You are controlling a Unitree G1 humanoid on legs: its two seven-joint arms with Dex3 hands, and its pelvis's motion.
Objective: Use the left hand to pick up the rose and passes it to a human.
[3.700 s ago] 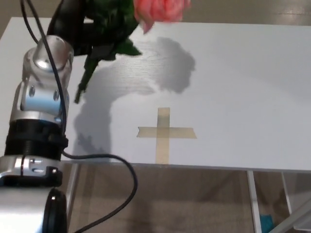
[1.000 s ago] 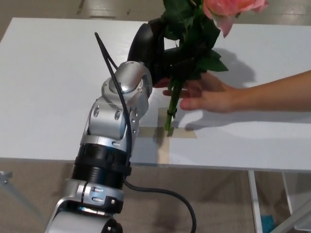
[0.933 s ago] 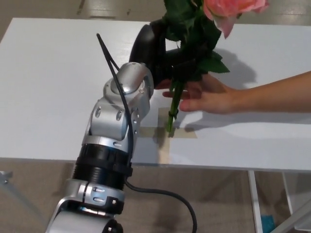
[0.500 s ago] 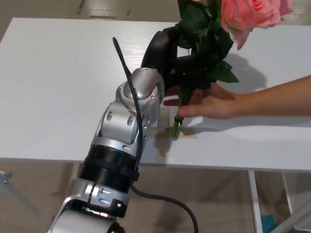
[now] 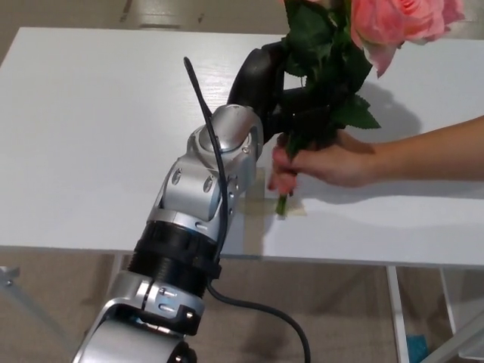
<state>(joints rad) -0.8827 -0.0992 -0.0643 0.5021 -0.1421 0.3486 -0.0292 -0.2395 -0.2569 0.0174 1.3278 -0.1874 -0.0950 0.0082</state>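
The left hand point(image 5: 274, 89) is up over the white table point(image 5: 91, 136), its black fingers wrapped round the green stem of the rose point(image 5: 333, 72), and the pink bloom sits at the top right edge of the view. A person's hand point(image 5: 325, 162) reaches in from the right, bare forearm stretched across the table, fingers curled round the lower stem just below the robot's grip. The stem's cut end pokes out beneath those fingers, over a strip of tan tape point(image 5: 295, 210) on the tabletop. The silver forearm and its black cable fill the lower left.
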